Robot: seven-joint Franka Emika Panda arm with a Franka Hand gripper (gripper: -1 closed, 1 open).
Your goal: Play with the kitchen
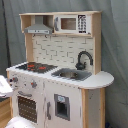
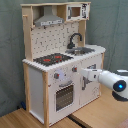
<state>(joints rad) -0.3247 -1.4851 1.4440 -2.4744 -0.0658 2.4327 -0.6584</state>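
White and pale-wood toy kitchen [image 1: 55, 75] fills the first exterior view; black faucet [image 1: 82, 59] over sink [image 1: 71, 74], red-ringed hob [image 1: 36, 66] beside. In the second exterior view I see the white arm [image 2: 107, 80] against its front by the knobs [image 2: 57, 76]; gripper [image 2: 83, 73] state: cannot tell.
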